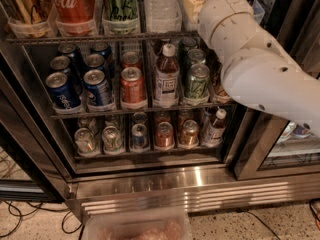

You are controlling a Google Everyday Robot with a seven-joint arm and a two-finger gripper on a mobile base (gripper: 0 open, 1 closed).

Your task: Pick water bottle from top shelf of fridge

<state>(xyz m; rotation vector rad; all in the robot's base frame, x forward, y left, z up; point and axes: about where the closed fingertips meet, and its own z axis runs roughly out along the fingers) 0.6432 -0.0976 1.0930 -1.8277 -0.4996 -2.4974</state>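
The water bottle (pixel 161 4) is clear ribbed plastic and stands on the top shelf (pixel 100 37) of the fridge (pixel 200 184); its cap is cut off by the top edge of the view. My gripper (pixel 194 5) is at the top shelf, with its fingers around the bottle, at the end of my white arm (pixel 260 69). The arm reaches in from the right and hides the right end of the shelf. Whether the gripper touches the bottle does not show.
A red cola can (pixel 75 4), a green can (pixel 120 4) and a gold can (pixel 25 6) stand left of the bottle. Lower racks hold several cans and a brown-drink bottle (pixel 166 76). The open glass door (pixel 260 149) is at left. Cables (pixel 20 219) lie on the floor.
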